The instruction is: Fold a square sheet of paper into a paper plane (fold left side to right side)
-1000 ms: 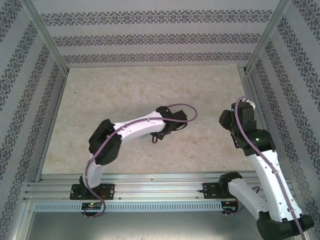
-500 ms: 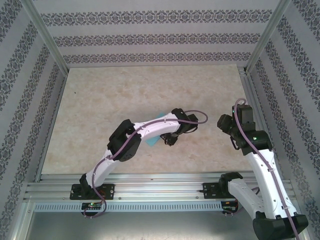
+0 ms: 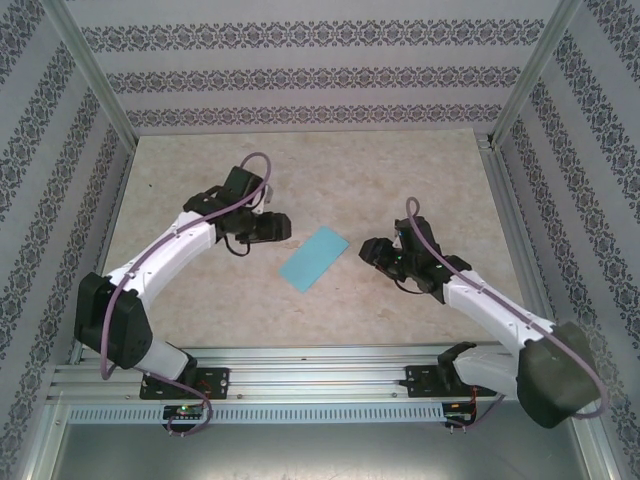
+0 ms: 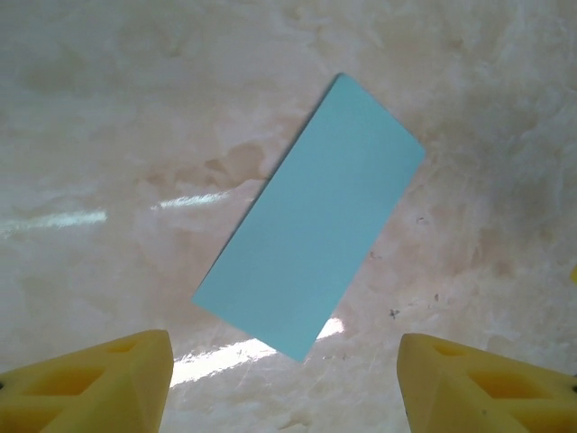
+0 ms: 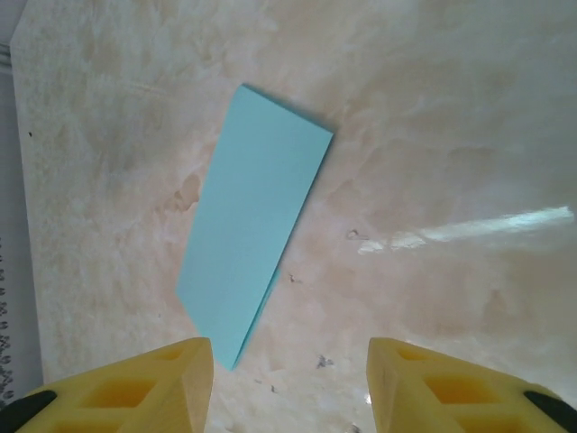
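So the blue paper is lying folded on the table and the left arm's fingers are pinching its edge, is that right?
Not quite. The blue paper does lie folded on the table, but the left arm's fingers are not pinching its edge. The left wrist view shows them spread open, with the paper lying apart from them.

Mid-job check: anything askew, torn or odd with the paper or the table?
Nothing stands out. The sheet of paper lies flat on the table as a narrow rectangle, diagonal between the two hands, with no tear visible. The left hand and right hand are both open and clear of it.
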### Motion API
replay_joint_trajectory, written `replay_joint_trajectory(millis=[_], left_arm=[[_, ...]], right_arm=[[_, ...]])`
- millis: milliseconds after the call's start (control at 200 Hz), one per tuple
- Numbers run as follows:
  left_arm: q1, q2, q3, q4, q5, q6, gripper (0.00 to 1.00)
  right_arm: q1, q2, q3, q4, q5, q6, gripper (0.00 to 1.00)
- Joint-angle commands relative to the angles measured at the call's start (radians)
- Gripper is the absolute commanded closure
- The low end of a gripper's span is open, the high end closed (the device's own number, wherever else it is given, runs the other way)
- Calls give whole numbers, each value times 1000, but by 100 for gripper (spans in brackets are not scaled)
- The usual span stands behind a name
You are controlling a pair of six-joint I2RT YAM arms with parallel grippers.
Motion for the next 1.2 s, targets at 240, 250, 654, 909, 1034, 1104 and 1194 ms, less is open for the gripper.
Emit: replay_joint_trajectory(millis=[240,250,654,909,1034,1104,1194], left_arm=[[170,-117,-232,233,243,-63,31],[171,-117,-234,233,242,-61,31],[178,-109,-251,244,244,-53,31],[179,-96,-256,252,246,-56,31],[179,-94,-254,249,244,-51,30],[179,-92,-254,249,244,-50,30],[178,-90,-254,249,243,-49,30]], right_arm=[[91,351,107,253,75,167,51],[92,357,110,255,74,167,51],[103,518,208,213,90,186,52],[108,567,227,247,79,204,53],[108,590,240,277,71,196,54],[107,605,258,284,63,183,55],[109,624,279,291,56,173,56]])
